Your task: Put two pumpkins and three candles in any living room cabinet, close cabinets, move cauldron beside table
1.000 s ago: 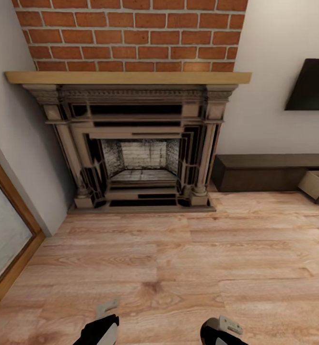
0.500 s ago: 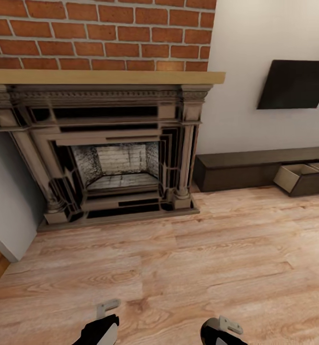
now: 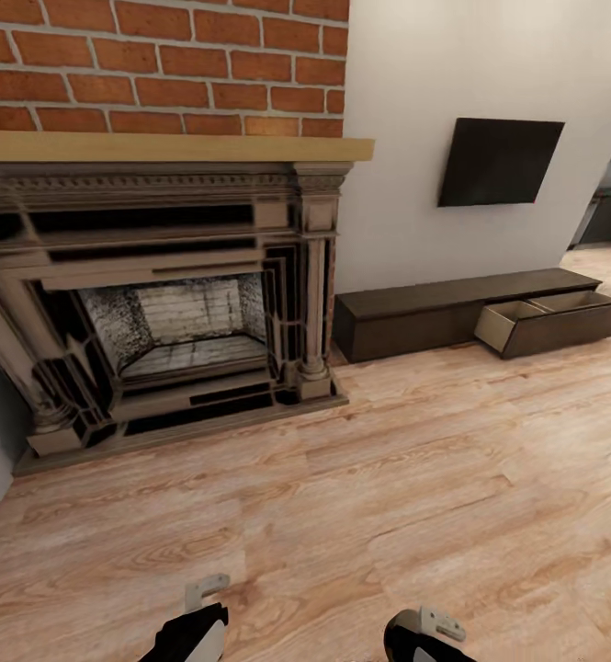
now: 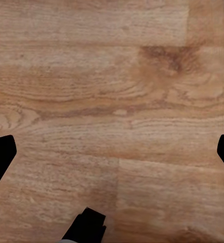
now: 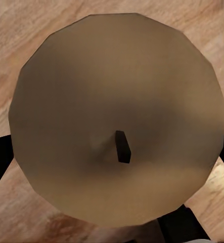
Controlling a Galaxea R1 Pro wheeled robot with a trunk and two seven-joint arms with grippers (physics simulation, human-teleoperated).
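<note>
The candle point(image 5: 117, 121), clamped in the right gripper point(image 5: 112, 152), could slip before the cabinet's point(image 3: 470, 313) far-right drawer point(image 3: 553, 317); left gripper point(image 4: 112, 152) gapes empty.

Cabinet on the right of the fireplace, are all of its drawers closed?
No, in the head view the cabinet has a drawer pulled out at its right end, showing its pale beige inside.

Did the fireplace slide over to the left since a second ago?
No. The fireplace, the brick wall and the cabinet all shift left together, so the head camera turned right; nothing itself moved.
</note>
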